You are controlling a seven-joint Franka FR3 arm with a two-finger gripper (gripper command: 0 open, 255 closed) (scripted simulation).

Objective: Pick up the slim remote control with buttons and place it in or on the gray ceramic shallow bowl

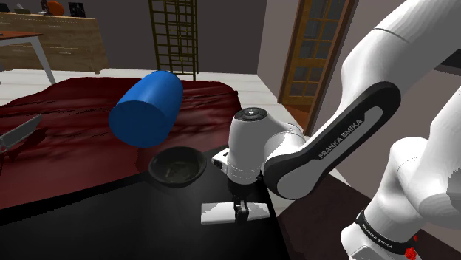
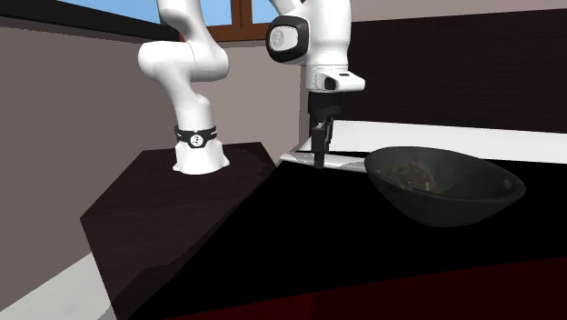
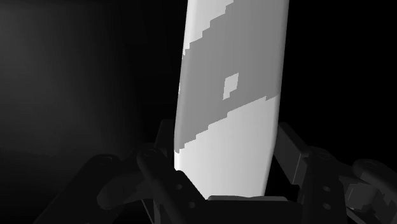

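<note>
**As the black two-finger tool (image 1: 240, 213) pinches it, the slim white-and-grey remote control (image 1: 216, 214) lies flat on the bench**

Where the wrist view looks along its length, the remote shows a patchy grey band with one small pale square in it. A black finger (image 3: 156, 162) stands hard against each long edge with no gap showing, so the tool has the remote clasped across its width. The remote rests on the black bench top (image 1: 89, 221), near the bench edge that faces the stand. It lies lengthwise across the shoulder view, and the tool comes straight down onto its middle.

Near it, toward the shoulder view's left and a little farther from the stand, sits the dark grey shallow bowl (image 1: 164, 174). The bowl is upright, speckled inside, and apart from the remote. In the second exterior view the bowl stands at the remote's right.

Beyond the bowl, a large blue cylinder (image 1: 146, 109) lies tilted over a dark red bed cover (image 1: 66, 125). The white arm (image 1: 332, 140) bends down from the shoulder view's right, and its base stands on a dark box (image 2: 173, 205).
</note>
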